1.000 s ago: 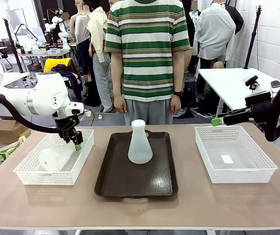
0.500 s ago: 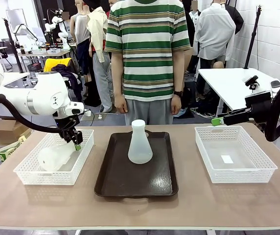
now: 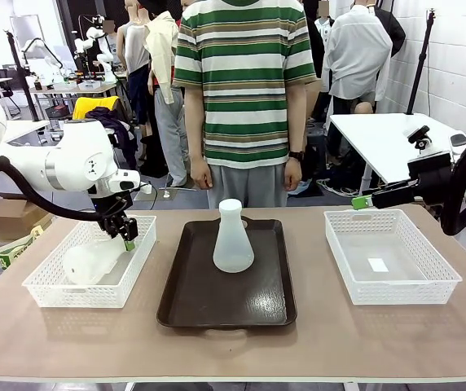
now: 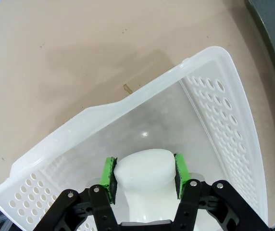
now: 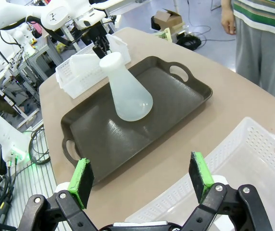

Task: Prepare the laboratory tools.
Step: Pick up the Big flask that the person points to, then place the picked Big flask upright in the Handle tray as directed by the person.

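Slippage is the main risk. The left fingers [image 4: 109,176] pinch only the short neck of the lying flask [image 4: 144,169], whose wide base rests low in the left basket [image 4: 222,111]. The frosted surface looks smooth and the body sits well off the grip, so on lifting it could pivot down, twist between the pads or fall. Its base might also catch the basket wall and drag the light basket across the bench [image 3: 70,342]. Farther in, the upright flask [image 3: 233,239] stands alone on the tray [image 3: 225,305]; a swinging carried flask set down beside it could knock it over. The right fingers [image 5: 81,182] are spread wide and empty near the right basket's [image 3: 396,295] far corner, out of the way. The person [image 3: 245,90] stands beyond the far edge, hands down.
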`<state>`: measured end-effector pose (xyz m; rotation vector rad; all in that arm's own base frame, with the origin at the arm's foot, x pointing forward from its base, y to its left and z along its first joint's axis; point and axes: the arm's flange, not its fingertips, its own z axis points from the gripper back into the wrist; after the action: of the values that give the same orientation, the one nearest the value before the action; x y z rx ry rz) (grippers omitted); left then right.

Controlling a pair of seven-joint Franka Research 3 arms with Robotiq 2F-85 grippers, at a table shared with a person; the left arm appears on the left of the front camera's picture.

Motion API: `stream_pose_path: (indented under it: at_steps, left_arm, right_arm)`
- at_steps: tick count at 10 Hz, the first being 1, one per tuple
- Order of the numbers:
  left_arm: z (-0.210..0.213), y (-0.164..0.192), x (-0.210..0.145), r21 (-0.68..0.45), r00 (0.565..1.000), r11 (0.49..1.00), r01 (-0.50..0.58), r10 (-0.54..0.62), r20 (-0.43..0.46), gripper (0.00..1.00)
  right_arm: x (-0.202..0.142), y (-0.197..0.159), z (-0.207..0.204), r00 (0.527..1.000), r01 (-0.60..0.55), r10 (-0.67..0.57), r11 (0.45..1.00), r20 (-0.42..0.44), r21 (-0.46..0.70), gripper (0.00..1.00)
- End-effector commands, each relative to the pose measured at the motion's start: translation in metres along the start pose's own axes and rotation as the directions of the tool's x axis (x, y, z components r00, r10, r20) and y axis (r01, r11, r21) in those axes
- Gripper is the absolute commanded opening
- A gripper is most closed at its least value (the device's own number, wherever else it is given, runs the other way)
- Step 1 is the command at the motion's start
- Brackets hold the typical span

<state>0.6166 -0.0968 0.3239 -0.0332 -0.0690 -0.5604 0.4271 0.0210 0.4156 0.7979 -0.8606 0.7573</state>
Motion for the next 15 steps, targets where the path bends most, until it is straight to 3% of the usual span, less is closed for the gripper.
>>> stream_pose_path:
  at_steps: [1, 15]
  left_arm:
    - [0.0, 0.0013, 0.0002, 0.005, 1.0, 1.0, 0.003, -0.004, 0.01, 0.0]
    - [0.0, 0.0013, 0.0002, 0.005, 1.0, 1.0, 0.003, -0.004, 0.01, 0.0]
  right_arm:
    - [-0.0007, 0.0011, -0.0003, 1.0, -0.001, 0.001, 1.0, 0.0, 0.001, 1.0]
    - [-0.0007, 0.0011, -0.0003, 1.0, -0.001, 0.001, 1.0, 0.0, 0.001, 1.0]
